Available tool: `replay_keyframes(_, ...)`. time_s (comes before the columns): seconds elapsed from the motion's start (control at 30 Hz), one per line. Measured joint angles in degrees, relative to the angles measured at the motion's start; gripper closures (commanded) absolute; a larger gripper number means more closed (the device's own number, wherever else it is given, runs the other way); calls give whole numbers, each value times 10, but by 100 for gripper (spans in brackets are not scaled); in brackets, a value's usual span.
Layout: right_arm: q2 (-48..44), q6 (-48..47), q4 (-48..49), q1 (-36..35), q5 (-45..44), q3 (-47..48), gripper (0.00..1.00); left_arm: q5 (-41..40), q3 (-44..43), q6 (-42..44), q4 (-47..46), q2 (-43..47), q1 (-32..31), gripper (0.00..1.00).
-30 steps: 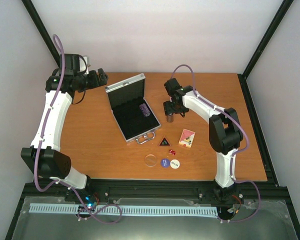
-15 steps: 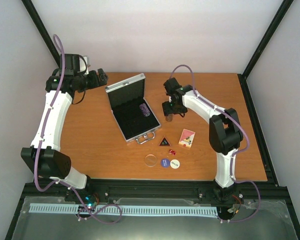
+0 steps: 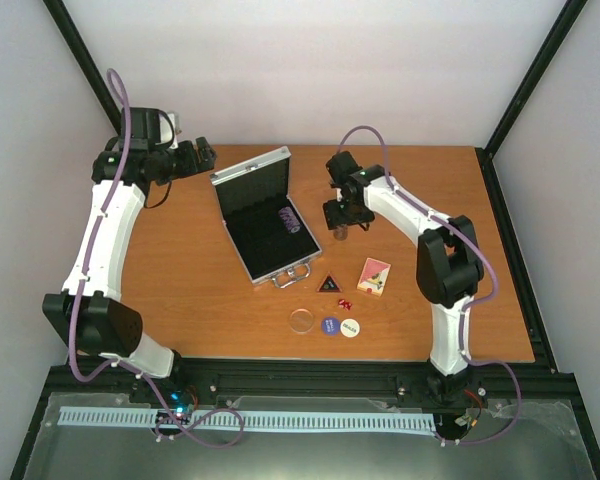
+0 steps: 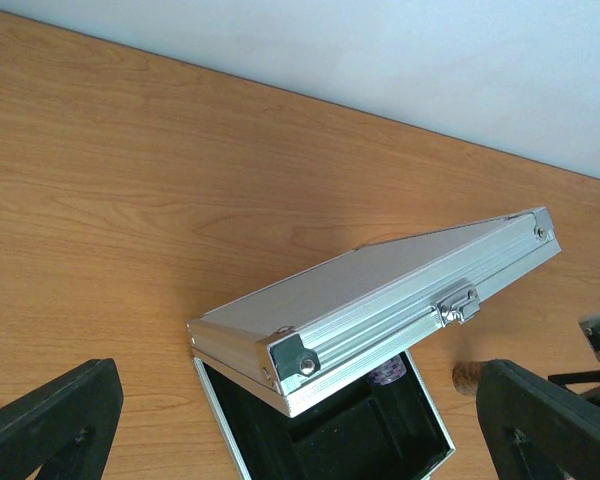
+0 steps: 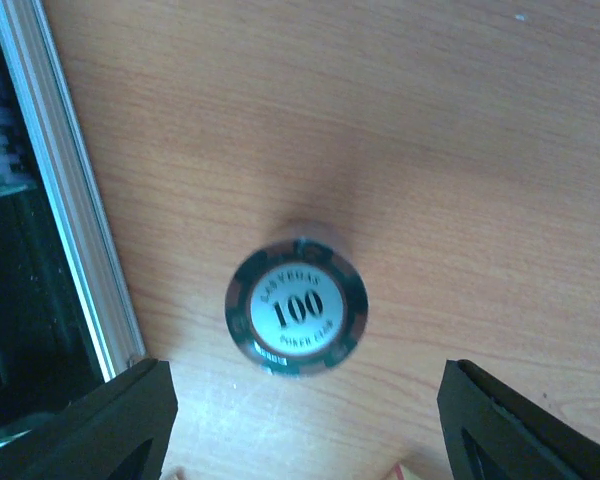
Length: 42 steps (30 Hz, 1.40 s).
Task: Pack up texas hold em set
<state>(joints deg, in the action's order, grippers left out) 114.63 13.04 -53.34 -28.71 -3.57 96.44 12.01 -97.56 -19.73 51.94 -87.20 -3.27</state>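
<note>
The silver case [image 3: 248,190] lies open at the table's middle, its lid raised, its black foam lining showing. A purple chip stack [image 3: 290,218] lies inside it. It also shows in the left wrist view [image 4: 389,372]. My right gripper [image 3: 339,222] is open right above a dark chip stack [image 5: 296,311] topped "100", which stands on the table just right of the case rim [image 5: 68,200]. Its fingers [image 5: 100,425] stand wide on either side without touching it. My left gripper [image 3: 202,155] is open and empty behind the case's left corner, looking at the lid [image 4: 380,300].
In front of the case lie a black triangle [image 3: 328,284], red dice [image 3: 345,303], a pink-orange card box [image 3: 373,277], a clear disc [image 3: 301,320], a blue disc [image 3: 329,325] and a white disc [image 3: 350,327]. Grey walls stand close behind the table.
My right gripper has shifted slightly toward the back over the dark chip stack. The left arm and the case have not moved.
</note>
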Motion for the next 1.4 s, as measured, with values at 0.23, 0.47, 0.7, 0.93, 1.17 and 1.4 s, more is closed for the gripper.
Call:
replay_keyframes(0.23,59,-9,-4,0,9,42,27,0,-1,0,1,-4,0,0)
replay_keyframes(0.47,81,-10,-12,0,10,53,38,-2,-5,1,9,-6,0,0)
replay_keyframes(0.7,83,-6,-13,0,9,56,47,-3,-16,5,17,-16,0,0)
replay_keyframes(0.93,89,-3,-14,0,8,56,60,-3,-16,9,20,-24,0,0)
replay_keyframes(1.17,91,-1,-13,0,4,56,93,-3,-17,12,21,-24,0,0)
replay_keyframes(1.4,68,-9,4,0,12,26,97,-3,-17,15,21,-24,0,0)
